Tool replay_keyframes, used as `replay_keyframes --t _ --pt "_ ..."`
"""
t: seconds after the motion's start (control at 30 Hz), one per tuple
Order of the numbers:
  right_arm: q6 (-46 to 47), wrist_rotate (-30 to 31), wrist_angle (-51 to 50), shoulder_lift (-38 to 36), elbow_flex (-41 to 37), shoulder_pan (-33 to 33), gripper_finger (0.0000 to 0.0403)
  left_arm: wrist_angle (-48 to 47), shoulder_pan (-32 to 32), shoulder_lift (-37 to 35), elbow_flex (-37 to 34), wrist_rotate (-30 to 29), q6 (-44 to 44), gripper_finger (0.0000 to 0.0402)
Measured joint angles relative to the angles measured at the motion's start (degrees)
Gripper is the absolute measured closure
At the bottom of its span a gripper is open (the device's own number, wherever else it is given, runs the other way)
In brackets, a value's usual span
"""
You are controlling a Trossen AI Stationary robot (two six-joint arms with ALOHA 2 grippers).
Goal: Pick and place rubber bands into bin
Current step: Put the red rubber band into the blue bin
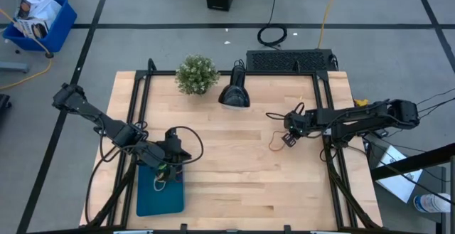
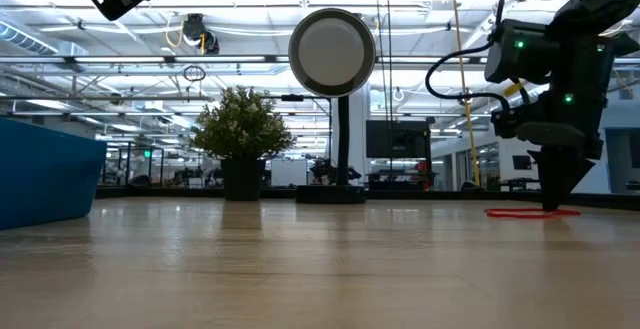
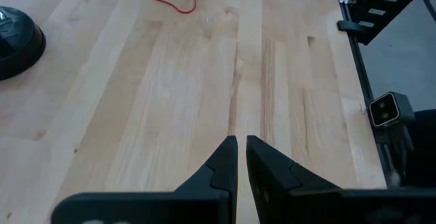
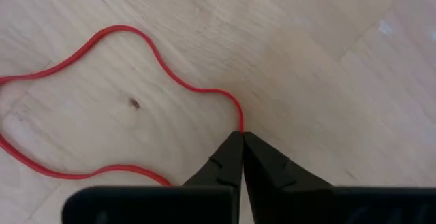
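Observation:
A red rubber band (image 4: 102, 40) lies as a wavy loop on the wooden table toward the right side (image 1: 277, 143). My right gripper (image 4: 242, 139) stands on it, pointing steeply down with its fingers shut on one strand. It also shows in the low view (image 2: 552, 207), standing on the band (image 2: 525, 212). My left gripper (image 3: 238, 149) hovers shut above the teal bin (image 1: 160, 198) at the table's near left, with nothing between its fingers. A few small rubber bands (image 1: 161, 183) lie in the bin. My right gripper pinches one strand of the red rubber band at a bend of the loop (image 4: 240, 120) between its two fingertips. The fingers come from above, pointing steeply down. The rest of the loop lies slack and flat on the table.
A small potted plant (image 1: 197, 74) and a black round-based lamp (image 1: 233, 95) stand at the table's far middle. A black keyboard (image 1: 290, 61) lies at the far right edge. Black cables (image 1: 186, 138) loop near the left arm. Bare wood lies between the two arms.

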Motion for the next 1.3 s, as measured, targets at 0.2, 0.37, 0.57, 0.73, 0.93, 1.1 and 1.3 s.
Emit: replay_keyframes --t 0.2,0.37,0.57,0.73,0.93,1.1,1.3 --pt "-1.7 1.2 0.2 0.0 0.0 0.0 0.0401 0.0 0.0 0.0 0.0 0.0 -0.2 0.0364" --pt "-2.0 1.3 0.4 -0.6 0.0 0.0 0.0402 0.0 0.0 0.0 0.0 0.0 -0.2 0.0364" --pt "-2.5 1.2 1.3 -4.1 -0.3 0.0 0.0402 0.4 0.0 0.0 0.0 0.0 -0.2 0.0364" --pt "-3.9 -0.2 5.5 -7.6 -0.3 0.0 0.0403 1.4 0.0 0.0 0.0 0.0 0.0 0.0364" --pt "-7.1 -7.2 19.3 -10.4 -0.2 1.1 0.0403 1.4 0.0 0.0 0.0 0.0 -0.2 0.0364" --pt "-8.9 -10.6 34.6 -10.7 -0.1 4.9 0.0403 1.9 0.0 0.0 0.0 -1.6 -2.3 0.0364" --pt "-11.9 -10.6 51.9 -10.6 -0.1 11.0 0.0403 3.4 0.0 0.2 0.0 -4.4 0.8 0.0364"
